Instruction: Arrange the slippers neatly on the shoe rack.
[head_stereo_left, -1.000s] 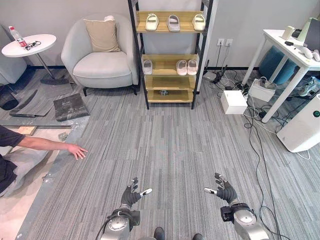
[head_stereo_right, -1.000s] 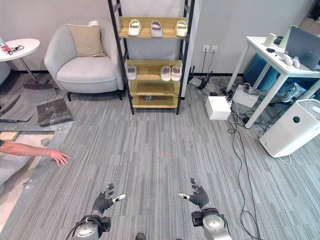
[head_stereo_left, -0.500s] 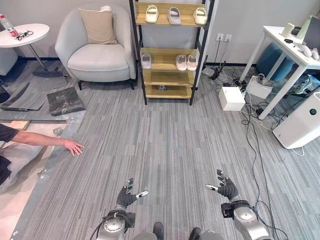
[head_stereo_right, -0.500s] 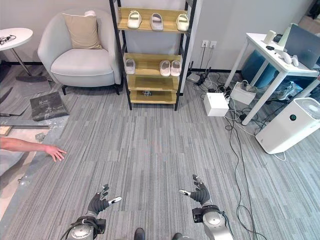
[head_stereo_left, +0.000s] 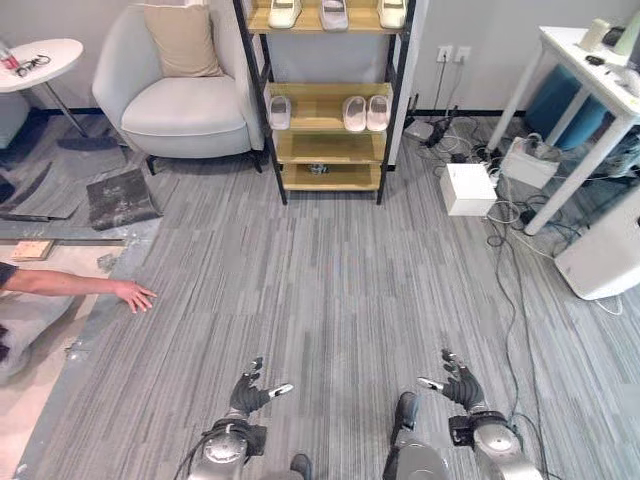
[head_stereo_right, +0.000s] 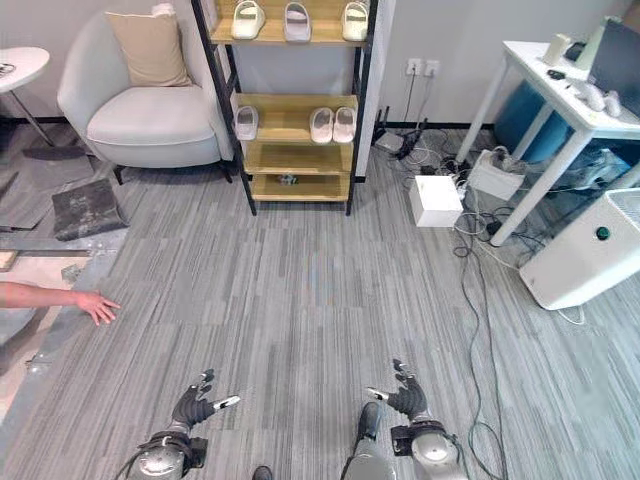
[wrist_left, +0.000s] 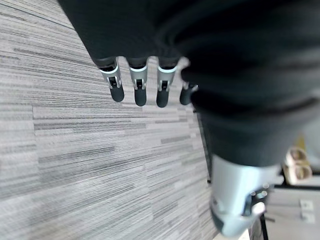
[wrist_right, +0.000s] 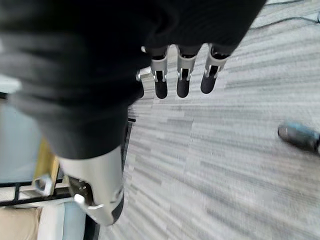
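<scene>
High over the carpet (head_stereo_left: 330, 290) — left hand (head_stereo_left: 247, 394), right hand (head_stereo_left: 459, 385) released, empty.

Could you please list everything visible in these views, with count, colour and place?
shoe rack: one, black frame with wooden shelves, against the far wall
slippers: six, pale, three on the top shelf, three on the middle shelf
armchair: one, light grey, left of the rack
cushion: one, beige, on the armchair
round side table: one, white, far left
desk: one, white, far right
white boxes: two, on the floor beside the cables
person's hand: one, resting on the floor at left
left robot hand: silver with dark tips, open, high over the floor
right robot hand: same, open, high over the floor
</scene>
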